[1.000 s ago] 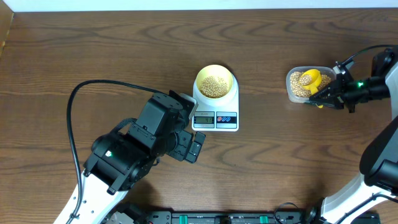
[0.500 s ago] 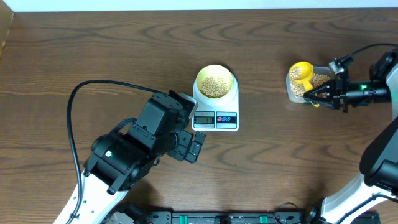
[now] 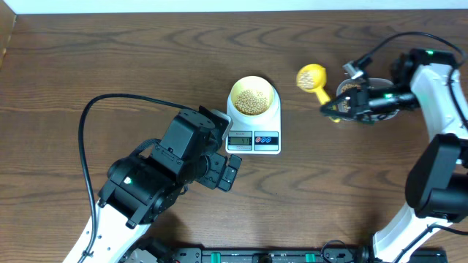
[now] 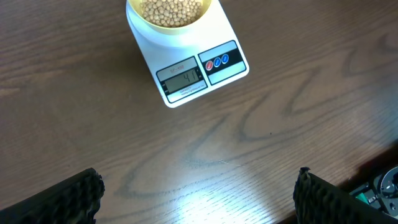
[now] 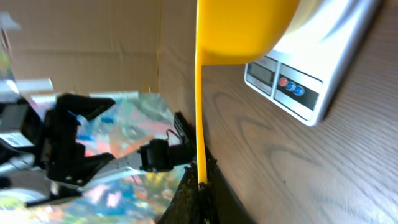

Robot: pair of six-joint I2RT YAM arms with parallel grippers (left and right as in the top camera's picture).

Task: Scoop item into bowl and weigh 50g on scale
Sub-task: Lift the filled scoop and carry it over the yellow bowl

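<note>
Black wrist housing [image 3: 179, 142], white links [image 3: 437, 88], looping black cable [image 3: 110, 96], green LED [image 3: 129, 180]

One white scale [image 3: 253, 139] with one display [image 4: 182, 78] and three buttons [image 4: 209, 64], one red and two blue; one cream bowl [image 3: 253, 86]; tan beans [image 3: 253, 100], too many to count; one yellow measuring spoon [image 3: 311, 77]; two robot arms, the left arm [image 3: 146, 183] and the right arm [image 3: 436, 95].

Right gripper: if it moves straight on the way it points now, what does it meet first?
Probably the scale, or the bowl on it; how high the right gripper rides is unclear.
</note>
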